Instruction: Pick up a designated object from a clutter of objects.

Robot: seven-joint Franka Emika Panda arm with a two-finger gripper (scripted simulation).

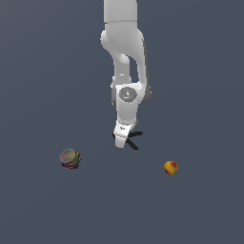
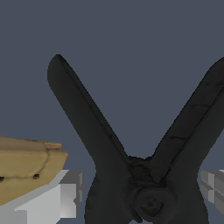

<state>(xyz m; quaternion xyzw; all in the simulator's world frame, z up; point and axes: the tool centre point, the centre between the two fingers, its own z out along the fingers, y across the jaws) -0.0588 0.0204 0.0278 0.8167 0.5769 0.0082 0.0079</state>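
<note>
Black handles fill the wrist view: the clamp [image 2: 144, 175], two long arms splayed in a V from a round pivot, sits right between the pincer's pale fingers [image 2: 65, 197]. No brand, label or lettering can be read on anything. The surface is a flat, plain slate-grey ground [image 1: 38, 71] with no walls or furniture to see, only that even grey all round.

Over to the exterior view: the white arm [image 1: 125, 52] reaches down from above, and the pincer [image 1: 124, 138] is at the clamp [image 1: 134, 139], whose dark handles poke out on the exterior view's right of the fingers. The fingers stand on either side of the clamp's pivot, but whether they press on it or stand just clear cannot be told.

Count: one clamp, one tan wood-like block just beside a finger in the wrist view, one orange-red ball [image 1: 171, 167] well apart toward the exterior view's right, one multicoloured rounded object [image 1: 70, 158] well apart toward its left.
</note>
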